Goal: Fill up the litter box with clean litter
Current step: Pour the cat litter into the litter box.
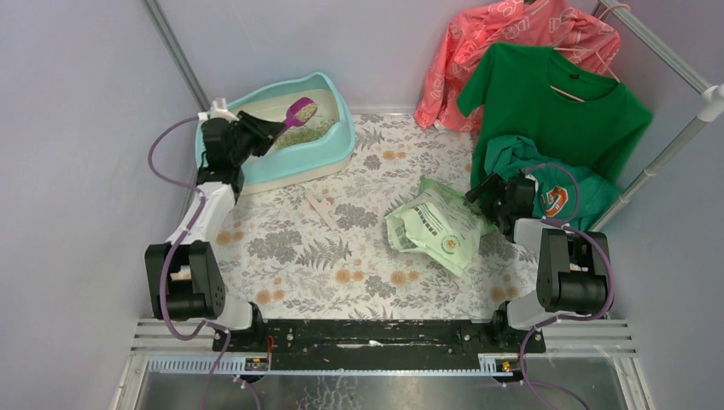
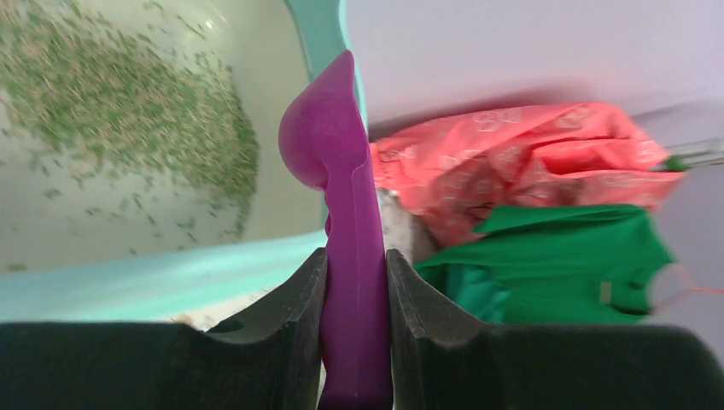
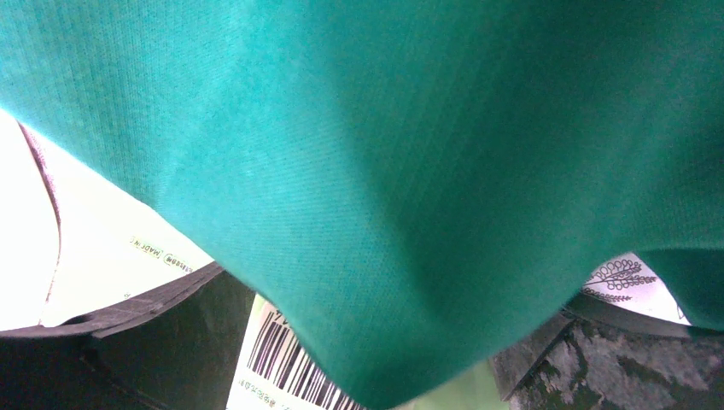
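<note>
Two arms, but only the left is at the litter box (image 1: 341, 141): the left gripper (image 1: 275, 128), over the box's left end, is clamped on the handle of a purple scoop (image 1: 300, 111) whose long axis runs from the jaws out over the basin, head above the thin spread of clean litter (image 1: 318, 130) inside. Well right of the box lies a pale green bag (image 1: 440, 226); just beyond it the right gripper (image 1: 488, 190) stands wide open, empty, a teal garment (image 3: 384, 171) hanging against it.

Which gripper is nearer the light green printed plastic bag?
Right. The right gripper sits at the bag's right edge; the left gripper is away at the turquoise-rimmed litter box, holding a purple scoop.
</note>
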Available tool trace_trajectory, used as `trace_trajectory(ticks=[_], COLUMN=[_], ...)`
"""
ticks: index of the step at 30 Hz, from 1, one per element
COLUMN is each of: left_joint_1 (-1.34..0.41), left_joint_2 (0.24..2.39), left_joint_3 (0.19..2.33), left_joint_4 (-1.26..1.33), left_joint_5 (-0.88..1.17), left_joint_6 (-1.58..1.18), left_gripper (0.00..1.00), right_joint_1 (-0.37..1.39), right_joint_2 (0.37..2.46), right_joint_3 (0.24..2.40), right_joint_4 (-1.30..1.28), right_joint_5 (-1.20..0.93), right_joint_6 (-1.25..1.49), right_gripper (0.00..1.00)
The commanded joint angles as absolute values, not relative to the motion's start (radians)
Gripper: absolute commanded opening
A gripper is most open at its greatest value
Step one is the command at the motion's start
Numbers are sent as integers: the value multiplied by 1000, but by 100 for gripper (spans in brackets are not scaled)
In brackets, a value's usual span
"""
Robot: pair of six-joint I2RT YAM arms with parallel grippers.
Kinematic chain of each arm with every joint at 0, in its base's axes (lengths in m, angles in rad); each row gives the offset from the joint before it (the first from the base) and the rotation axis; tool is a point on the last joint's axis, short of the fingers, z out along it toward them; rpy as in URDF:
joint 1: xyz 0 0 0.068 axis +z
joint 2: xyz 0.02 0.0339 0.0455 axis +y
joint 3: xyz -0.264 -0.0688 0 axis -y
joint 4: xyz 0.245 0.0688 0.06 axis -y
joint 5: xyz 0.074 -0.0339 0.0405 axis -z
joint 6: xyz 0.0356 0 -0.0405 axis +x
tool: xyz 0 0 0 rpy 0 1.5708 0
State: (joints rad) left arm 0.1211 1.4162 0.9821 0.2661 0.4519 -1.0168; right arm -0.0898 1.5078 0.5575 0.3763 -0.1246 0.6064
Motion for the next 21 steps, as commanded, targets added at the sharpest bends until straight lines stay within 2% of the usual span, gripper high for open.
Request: trace_trajectory(ticks=[1, 9, 21], left_joint_1=[44, -19, -303], left_joint_2=[1478, 1625, 1655], left_joint_3=[1154, 1403, 1527], left_joint_4=[18, -382, -455], left_joint_5=[147, -267, -874], left_joint_6=[-717, -492, -180], left_gripper=[6, 5, 4], right_joint_1=[-87, -87, -87], right_joint_2=[1517, 1512, 1502], right_joint_3=[524, 518, 509], right_joint_4=[298, 304, 312], right_joint_5=[-160, -164, -166], right_joint_6=[606, 606, 606], right_gripper=[100, 100, 100])
